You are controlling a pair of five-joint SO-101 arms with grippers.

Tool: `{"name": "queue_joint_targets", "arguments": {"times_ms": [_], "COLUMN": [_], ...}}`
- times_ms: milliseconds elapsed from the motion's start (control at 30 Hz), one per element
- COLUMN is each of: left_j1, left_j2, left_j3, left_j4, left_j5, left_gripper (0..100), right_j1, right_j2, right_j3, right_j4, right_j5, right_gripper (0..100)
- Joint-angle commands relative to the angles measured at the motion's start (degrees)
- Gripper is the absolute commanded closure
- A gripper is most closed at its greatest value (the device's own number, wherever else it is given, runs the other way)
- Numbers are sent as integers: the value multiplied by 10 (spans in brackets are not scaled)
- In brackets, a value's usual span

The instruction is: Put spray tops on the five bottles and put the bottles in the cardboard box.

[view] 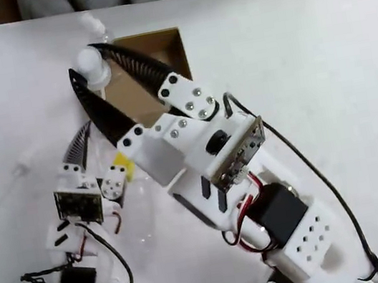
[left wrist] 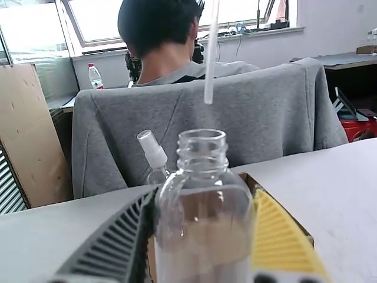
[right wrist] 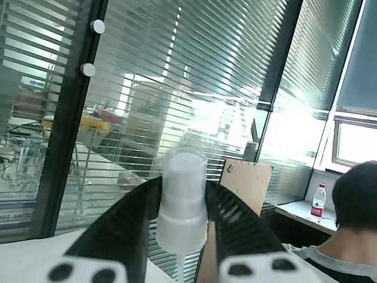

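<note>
Currently my left claw [left wrist: 203, 197] clamps the bottle [left wrist: 203, 236] upright. My right claw [right wrist: 182, 191] grips the spray top [right wrist: 182, 177] above for insertion.

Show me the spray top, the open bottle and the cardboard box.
spray top [right wrist: 181, 203], right wrist view, white body.
open bottle [left wrist: 202, 148], left wrist view, threaded neck.
cardboard box [view: 164, 45], high view, bare inside.

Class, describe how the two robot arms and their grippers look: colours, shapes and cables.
Both arms have white plastic shells with screw holes and black motor blocks. The right gripper has two long, curved, pointed black fingers. The left gripper has one dark ribbed finger and one yellow finger. Black cables and thin red wires run along them.
</note>
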Motion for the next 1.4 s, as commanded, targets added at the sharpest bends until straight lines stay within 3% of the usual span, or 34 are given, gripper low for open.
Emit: {"name": "queue_joint_targets", "arguments": {"times_ms": [0,600,933,1367], "left_j1": [6,5,4,4], "left_j2": [-9,-9,-9,-9], "left_j3": [-5,-4,-4,-4], "left_j4": [-13,-12,-12,-12], "left_j5": [-8,-7,-7,-7], "left_gripper": [969,969,969,969], "right_j1": [-11,-10,-10,-10], "right_j2": [2,62,63,135], "right_j3": [-18,-20,-113,-160], "right_j4": [6,7,193,241], "right_j5": [8,8,8,3], "right_gripper": [982,982,982,982]}}
